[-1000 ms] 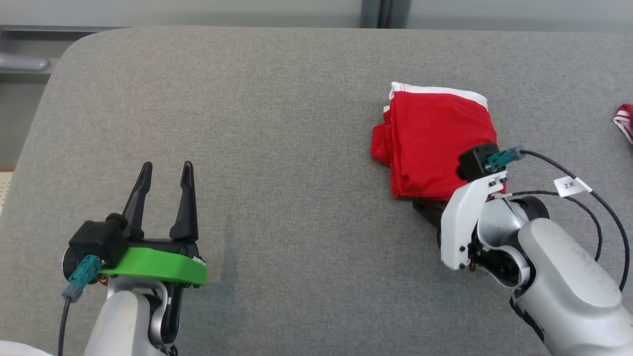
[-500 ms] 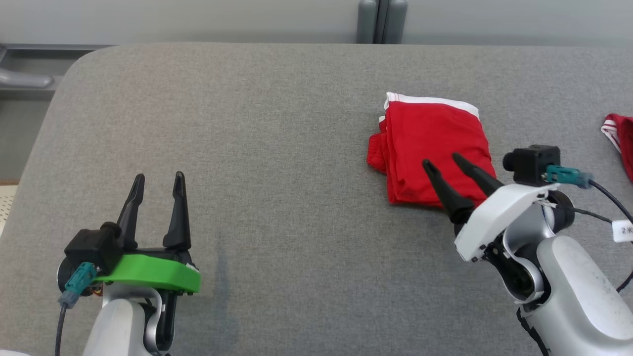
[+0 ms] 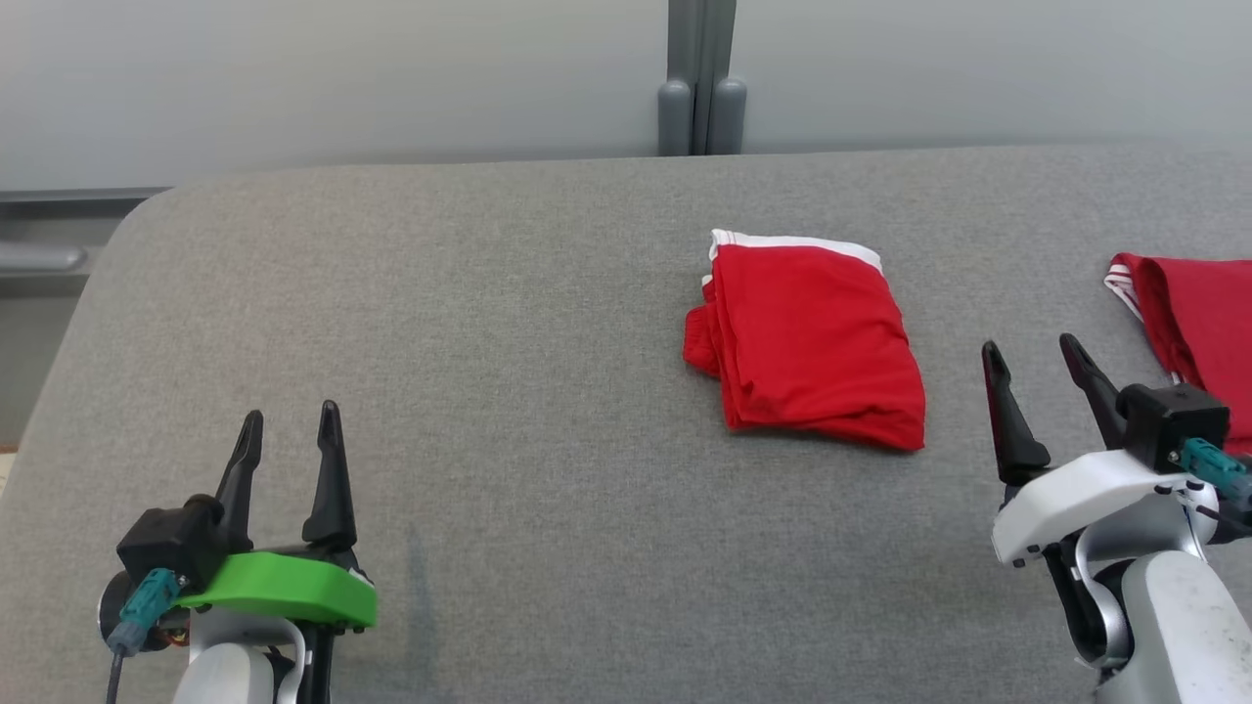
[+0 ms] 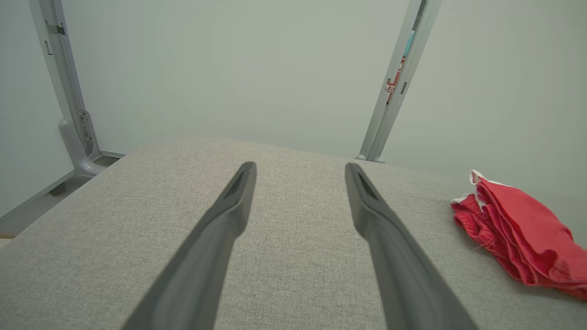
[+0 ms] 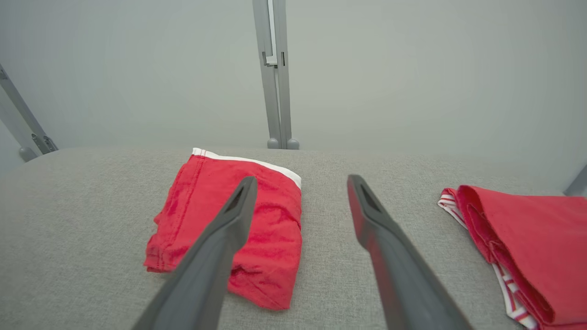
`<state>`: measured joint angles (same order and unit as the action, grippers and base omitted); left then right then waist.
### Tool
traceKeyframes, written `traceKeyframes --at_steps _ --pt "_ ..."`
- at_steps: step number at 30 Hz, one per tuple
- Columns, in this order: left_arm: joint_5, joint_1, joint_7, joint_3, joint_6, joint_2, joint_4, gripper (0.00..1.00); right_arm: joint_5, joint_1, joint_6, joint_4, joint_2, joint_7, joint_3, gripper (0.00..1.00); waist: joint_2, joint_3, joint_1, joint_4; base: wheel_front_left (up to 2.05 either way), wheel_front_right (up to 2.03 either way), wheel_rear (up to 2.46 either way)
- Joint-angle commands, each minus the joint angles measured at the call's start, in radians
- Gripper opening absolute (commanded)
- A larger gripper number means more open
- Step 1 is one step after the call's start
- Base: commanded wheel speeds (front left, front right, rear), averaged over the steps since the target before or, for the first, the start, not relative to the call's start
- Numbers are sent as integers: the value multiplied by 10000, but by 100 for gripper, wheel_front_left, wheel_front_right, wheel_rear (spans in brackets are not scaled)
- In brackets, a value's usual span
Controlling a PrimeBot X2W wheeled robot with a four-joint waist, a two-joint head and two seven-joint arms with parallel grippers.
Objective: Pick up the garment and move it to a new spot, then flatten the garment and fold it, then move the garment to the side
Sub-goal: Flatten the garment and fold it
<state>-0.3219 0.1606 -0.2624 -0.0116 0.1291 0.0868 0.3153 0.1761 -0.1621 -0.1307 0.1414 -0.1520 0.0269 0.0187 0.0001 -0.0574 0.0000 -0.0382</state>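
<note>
Change: a second ago your right end effector [image 3: 1029,344] was shut and low over the near edge of the garment [image 3: 807,342]. It now stands wide and empty, drawn back toward you and to the right, clear of the cloth. The head camera has also lifted, so do not read the shift of the whole picture as the cloth moving.
Meaning: you have let go. The garment lies folded and free, so the move to the side looks finished, or nearly so.
Garment place: on the grey table [image 3: 489,293], right of middle, between the two arms and nearer the right one. It lies apart from a second red garment [image 3: 1193,323] at the right edge.
Garment heading: the white band faces the far edge of the table. The stacked fold edges face your left.
Long axis: far to near, with the near end leaning a little to your right.
Left end effector [image 3: 290,413]: wide and empty, over bare table, well apart from the garment.
</note>
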Motion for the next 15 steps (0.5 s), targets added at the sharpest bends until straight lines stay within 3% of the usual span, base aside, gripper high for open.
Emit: traceKeyframes --at_steps 1,15 --pt "28 -195 -25 17 22 1 36 100 -168 182 2 156 -5 182 83 100 -1 304 0 230 0 0 0" --pt "116 -582 -25 177 23 -100 190 100 -383 128 2 1357 62 922 226 100 -1 626 0 494 0 0 0"
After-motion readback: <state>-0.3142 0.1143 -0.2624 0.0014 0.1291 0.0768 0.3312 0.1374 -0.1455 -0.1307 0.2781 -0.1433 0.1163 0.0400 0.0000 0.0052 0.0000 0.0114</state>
